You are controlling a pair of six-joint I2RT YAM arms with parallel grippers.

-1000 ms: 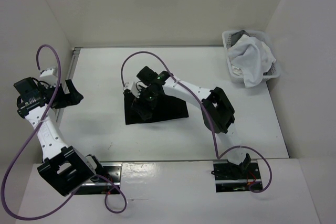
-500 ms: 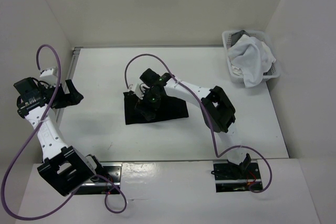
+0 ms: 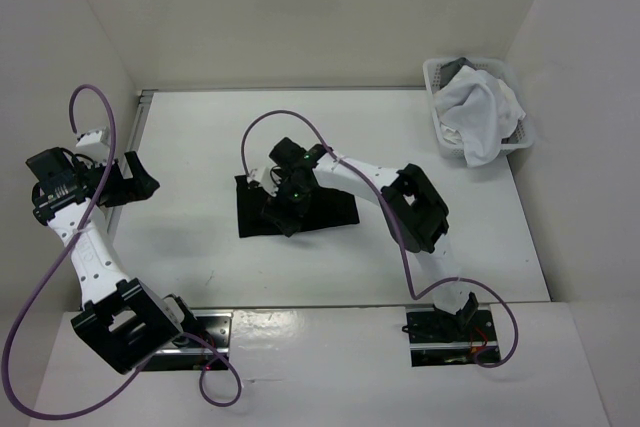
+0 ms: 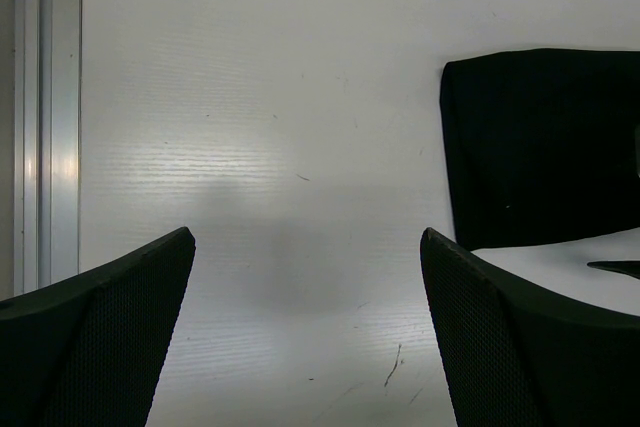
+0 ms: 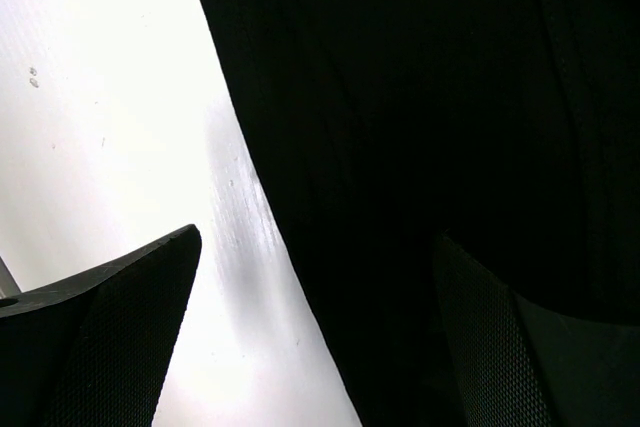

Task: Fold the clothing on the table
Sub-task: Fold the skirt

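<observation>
White panel walls box in the white counter (image 3: 330, 127) on three sides. The right tool (image 3: 282, 215) hangs low over the clothing (image 3: 335, 209), near the garment's left side. Its two dark fingers (image 5: 100, 347) are spread wide and it is released, grasping nothing. In the right wrist view one finger sits above bare counter and the other above black fabric, with the garment's edge running up between them. Whether either fingertip touches the cloth cannot be told.

The clothing is a plain matte black piece lying flat, a little left of the counter's middle and far smaller than the surface around it.

The left tool (image 3: 143, 175) is off at the counter's left side, well apart from the clothing. It is also released, with its fingers (image 4: 100, 347) wide apart and only bare counter between them. In the left wrist view one corner of the black garment shows beyond the fingers to the right. A thin metal rail (image 4: 40, 117) runs along the left edge of that view.

At the far right corner stands a small white plastic basket (image 3: 433, 72). A white cloth bundle (image 3: 480, 112) is heaped in it and spills over its rim. A purple cable (image 3: 30, 307) loops loosely from each arm.
</observation>
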